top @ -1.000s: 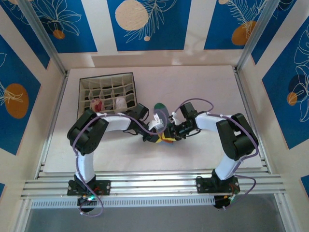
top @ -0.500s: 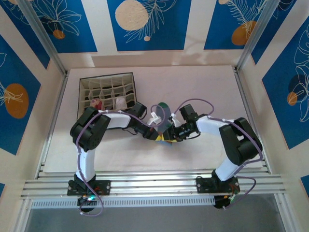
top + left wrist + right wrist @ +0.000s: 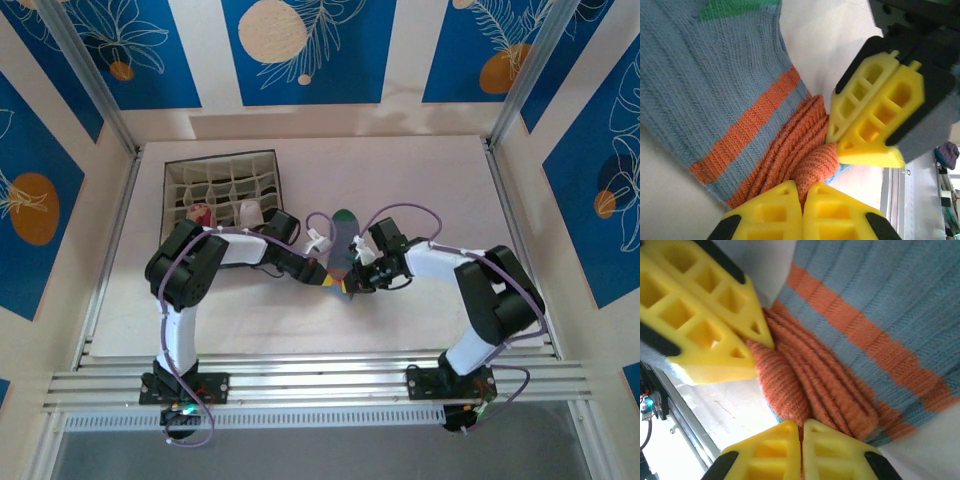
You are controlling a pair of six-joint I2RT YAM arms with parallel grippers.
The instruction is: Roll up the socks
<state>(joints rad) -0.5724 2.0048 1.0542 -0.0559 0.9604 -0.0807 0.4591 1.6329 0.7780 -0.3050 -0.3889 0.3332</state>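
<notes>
A grey-blue sock (image 3: 343, 242) with a green toe and orange stripes lies at the table's middle, toe pointing to the back. Its bunched orange cuff (image 3: 790, 150) is at the near end. My left gripper (image 3: 802, 189) is shut, pinching a fold of that cuff. My right gripper (image 3: 801, 427) is shut on the same cuff (image 3: 790, 390) right beside it. From above, the left gripper (image 3: 328, 279) and right gripper (image 3: 351, 283) meet tip to tip at the cuff. The sock's body (image 3: 880, 305) spreads flat away from both.
A fabric organiser box (image 3: 222, 160) with many small cells stands at the back left. It holds a rolled peach and maroon sock (image 3: 201, 214) and a rolled white sock (image 3: 249, 212). Metal rails run along the table's near edge (image 3: 320, 385).
My right gripper has closed onto the orange cuff. Both grippers have shifted slightly, and the sock, lifted earlier, now stretches flatter toward the back.
</notes>
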